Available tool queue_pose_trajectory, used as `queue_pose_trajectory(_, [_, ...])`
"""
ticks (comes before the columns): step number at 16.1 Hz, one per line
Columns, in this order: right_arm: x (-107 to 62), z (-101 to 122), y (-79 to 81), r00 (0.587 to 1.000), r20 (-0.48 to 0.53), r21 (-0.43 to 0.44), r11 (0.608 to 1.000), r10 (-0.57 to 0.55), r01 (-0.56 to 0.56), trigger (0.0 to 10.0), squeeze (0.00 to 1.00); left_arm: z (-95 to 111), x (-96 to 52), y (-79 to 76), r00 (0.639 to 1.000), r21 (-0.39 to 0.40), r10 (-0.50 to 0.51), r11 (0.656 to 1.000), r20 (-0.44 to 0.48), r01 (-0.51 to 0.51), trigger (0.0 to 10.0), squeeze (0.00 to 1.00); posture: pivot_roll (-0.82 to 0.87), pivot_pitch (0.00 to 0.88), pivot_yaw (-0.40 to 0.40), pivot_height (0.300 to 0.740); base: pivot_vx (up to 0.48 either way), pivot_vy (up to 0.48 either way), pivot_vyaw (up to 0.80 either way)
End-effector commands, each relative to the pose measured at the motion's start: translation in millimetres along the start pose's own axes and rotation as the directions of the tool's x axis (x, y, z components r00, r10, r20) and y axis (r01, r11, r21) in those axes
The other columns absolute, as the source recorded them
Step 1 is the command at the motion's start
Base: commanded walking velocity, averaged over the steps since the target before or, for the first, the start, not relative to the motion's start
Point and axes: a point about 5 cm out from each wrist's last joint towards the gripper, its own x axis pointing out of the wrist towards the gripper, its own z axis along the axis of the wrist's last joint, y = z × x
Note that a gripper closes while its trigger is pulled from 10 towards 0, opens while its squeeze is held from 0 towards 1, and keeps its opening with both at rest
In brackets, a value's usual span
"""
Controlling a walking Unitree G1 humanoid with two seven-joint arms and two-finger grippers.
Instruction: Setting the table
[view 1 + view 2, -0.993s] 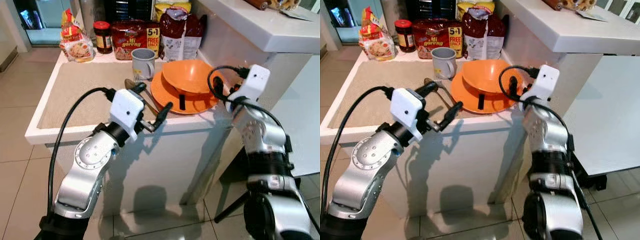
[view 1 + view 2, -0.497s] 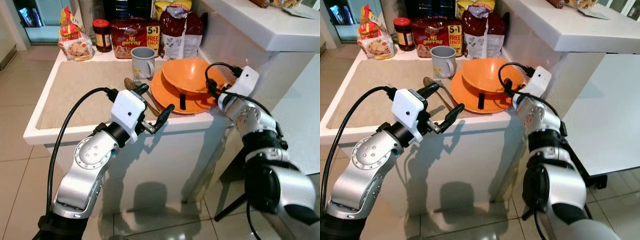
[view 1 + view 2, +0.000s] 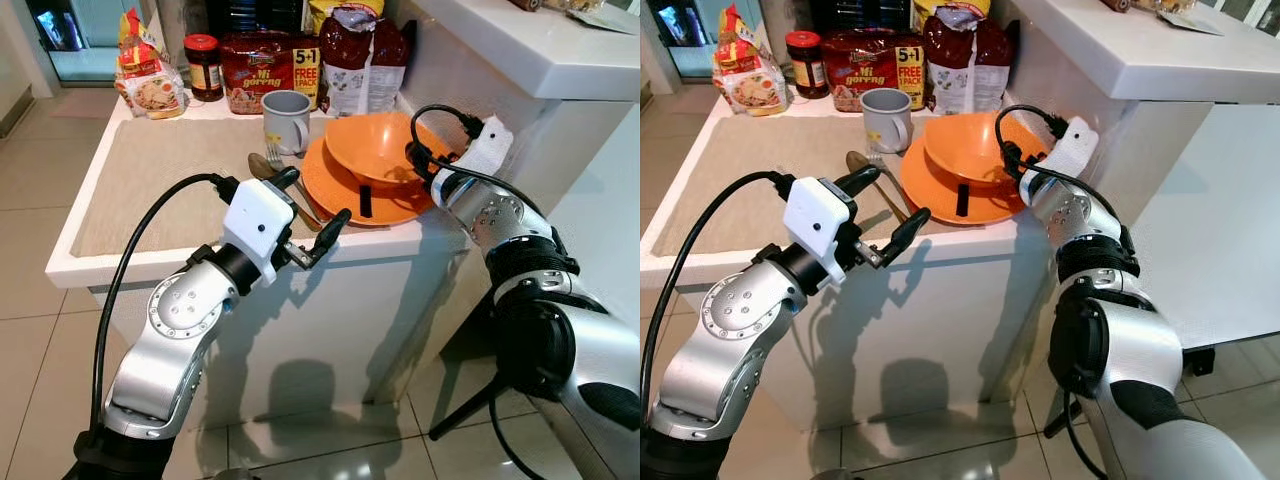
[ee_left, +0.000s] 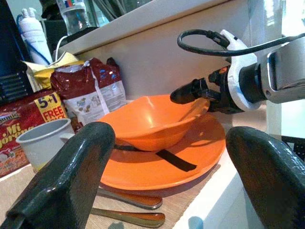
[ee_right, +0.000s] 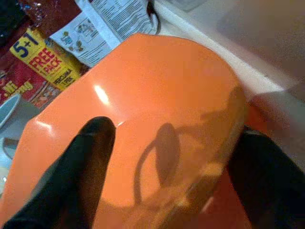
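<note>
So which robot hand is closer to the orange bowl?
The right. The right gripper has its fingers at the orange bowl's rim; the left gripper hangs open off the counter's front edge, apart from it.

Bare mat [image 3: 150,170] left of mug [image 3: 285,122], packets [image 3: 270,70] behind

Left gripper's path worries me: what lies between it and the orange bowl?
In the left eye view, a spoon and fork lie on the beige mat between the left gripper and the orange bowl, beside the orange plate.
</note>
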Motion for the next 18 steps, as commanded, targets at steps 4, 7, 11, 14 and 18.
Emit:
queue_pose_trajectory(4, [-0.6,4.6,-6.3,1.0,-0.001,0.039,0.999,0.002,-0.002,0.0,0.0,3.2,2.4,-4.0,0.999,0.009,-0.032,0.999,0.003,0.032,10.0,0.0,0.12,0.0,-0.081,0.74,0.0,0.0,0.0])
queue_pose_trajectory(7, [-0.3,5.2,-5.7,1.0,-0.003,0.045,0.999,0.008,-0.008,0.0,0.0,2.8,2.5,-4.6,0.999,0.007,-0.038,0.999,0.001,0.038,10.0,0.0,0.12,0.0,-0.081,0.74,0.0,0.0,0.0])
queue_pose_trajectory(11, [-0.1,4.3,-5.6,1.0,-0.008,0.052,0.999,0.01,-0.01,0.0,0.0,1.3,2.2,-6.4,0.998,0.002,-0.055,0.999,-0.005,0.055,10.0,0.0,0.11,0.0,-0.082,0.74,0.0,0.0,0.0])
queue_pose_trajectory(14, [-0.2,2.2,-7.7,1.0,-0.014,0.06,0.998,0.005,-0.004,0.0,0.0,0.2,1.5,-7.6,0.998,0.0,-0.062,0.998,-0.009,0.062,10.0,0.0,0.11,0.0,-0.082,0.74,0.0,0.0,0.0])
queue_pose_trajectory(18, [-0.4,0.8,-9.5,1.0,-0.018,0.062,0.998,0.001,0.0,0.0,0.0,-0.3,1.2,-8.6,0.998,0.0,-0.067,0.998,-0.009,0.067,10.0,0.0,0.11,0.0,-0.085,0.74,0.0,0.0,0.0])
